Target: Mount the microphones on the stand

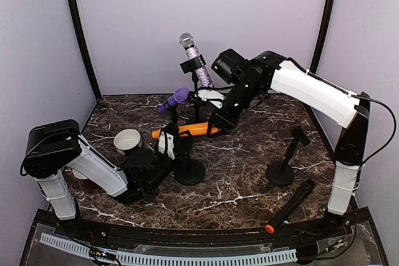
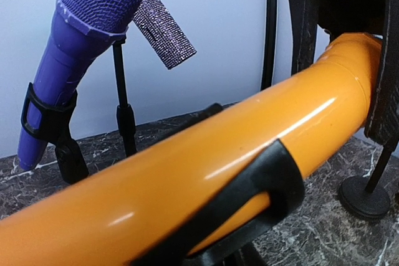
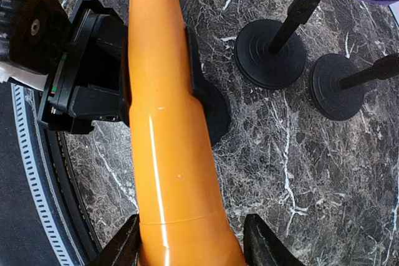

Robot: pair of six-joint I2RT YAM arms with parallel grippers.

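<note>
The orange microphone lies nearly level above the middle of the dark marbled tabletop, its tail pointing left and its thicker end to the right. The right claw is clenched on that thicker end, one finger on each side of the barrel. Partway along the barrel a black clip wraps around it. This clip belongs to the near stand, whose round base sits on the tabletop just below the microphone.

The left claw reaches in from the near left and is closed on the clip, close under the orange barrel. Its white plates show beside the microphone's tail.

Just behind, the purple microphone sits tilted in the clip of its own stand, head up and leaning to the right. Farther back, the glittery lilac microphone with a silver mesh head stands higher in another clip, head up and leaning left.

The black microphone with an orange end lies flat on the tabletop at the near right, apart from both claws. An empty black stand stands just beyond it. A white bowl rests at the left, near the left arm.
</note>
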